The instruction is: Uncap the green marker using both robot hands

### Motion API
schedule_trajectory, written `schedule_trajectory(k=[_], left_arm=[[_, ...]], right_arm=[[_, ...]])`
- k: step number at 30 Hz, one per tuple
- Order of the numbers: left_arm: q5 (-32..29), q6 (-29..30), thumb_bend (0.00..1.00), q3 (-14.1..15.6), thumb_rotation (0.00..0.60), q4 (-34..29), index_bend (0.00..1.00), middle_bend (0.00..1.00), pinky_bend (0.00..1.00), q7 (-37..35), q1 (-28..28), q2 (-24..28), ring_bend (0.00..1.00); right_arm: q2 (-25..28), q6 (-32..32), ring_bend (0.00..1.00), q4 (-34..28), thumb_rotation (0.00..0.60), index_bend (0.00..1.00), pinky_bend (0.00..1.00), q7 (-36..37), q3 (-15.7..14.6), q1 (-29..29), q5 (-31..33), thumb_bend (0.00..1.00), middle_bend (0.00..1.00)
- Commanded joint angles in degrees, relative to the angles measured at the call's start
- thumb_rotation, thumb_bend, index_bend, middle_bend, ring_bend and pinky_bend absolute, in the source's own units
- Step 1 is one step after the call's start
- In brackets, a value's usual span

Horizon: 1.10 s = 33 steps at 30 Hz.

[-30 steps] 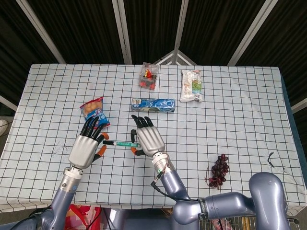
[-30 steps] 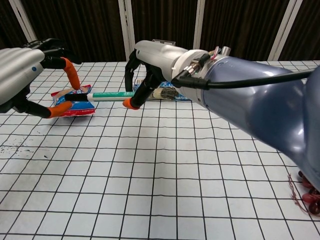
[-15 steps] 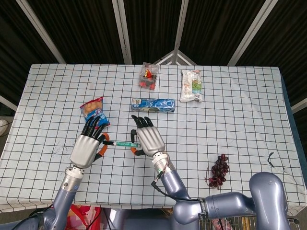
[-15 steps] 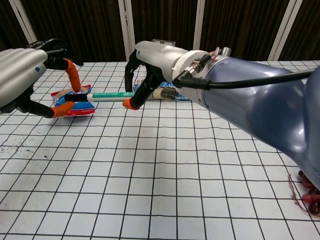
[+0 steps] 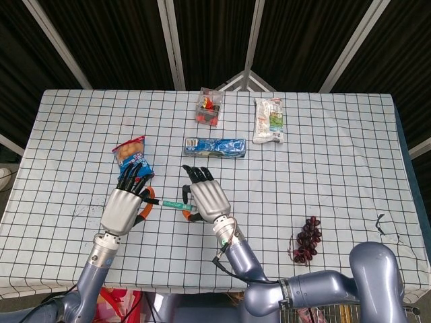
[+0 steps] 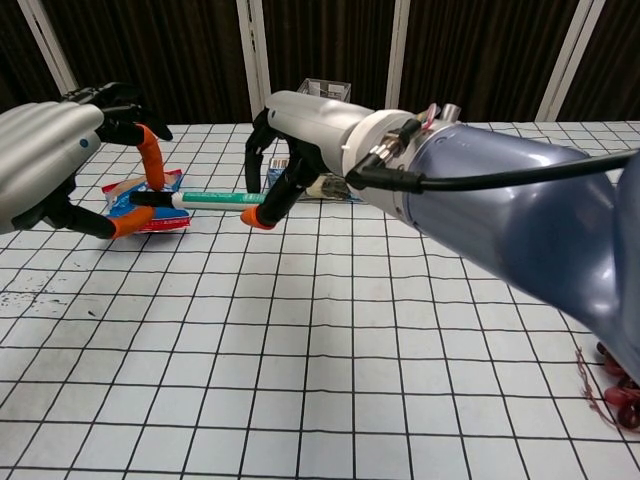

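The green marker [image 5: 171, 203] [image 6: 218, 199] hangs level above the table, its dark cap end pointing to my left. My right hand [image 5: 207, 196] [image 6: 298, 128] grips the green barrel between thumb and fingers. My left hand [image 5: 124, 208] [image 6: 52, 167] meets the cap end [image 6: 149, 198], with an orange-tipped finger above it and the thumb below, pinching it. In the head view my right hand covers the marker's right end, but its dark cap still shows.
A blue-and-red snack bag [image 5: 133, 154] [image 6: 150, 210] lies just beyond my left hand. A blue packet [image 5: 215, 146], a clear box of red items [image 5: 209, 108] and a white packet [image 5: 269, 120] lie farther back. Dark grapes [image 5: 308, 239] sit at the right.
The right hand carried the marker a little leftward, toward the left hand. The left hand's finger and thumb closed in on the cap end.
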Motion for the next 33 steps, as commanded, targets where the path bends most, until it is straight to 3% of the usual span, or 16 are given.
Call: schedule_trajectory(k=[1,25,33], left_arm=[[0.07,0.19,0.44,0.03,0.6,-0.01,0.55,0.23,0.01,-0.17,0.03,0.06,0.0],[-0.59,2.65,0.44,0.57,0.6,1.57,0.56,0.24,0.01,-3.61,1.8,0.99,0.0],[-4.53,4.16,0.44,-0.52,0.6,7.8,0.55,0.24,0.01,-2.79,4.09,-0.79,0.0]], right_arm=[[0.0,0.0,0.08,-0.13,0.6,0.84,0.04,0.01,0.02,0.03,0.02,0.5,0.04],[1.8,0.0,0.08,0.43,0.6,0.85,0.04,4.02,0.32,-2.26,-0.6,0.5,0.04],[3.73,-5.53,0.08,7.51,0.6,0.85,0.04,10.73,-1.97,-6.09,0.21,0.5,0.04]])
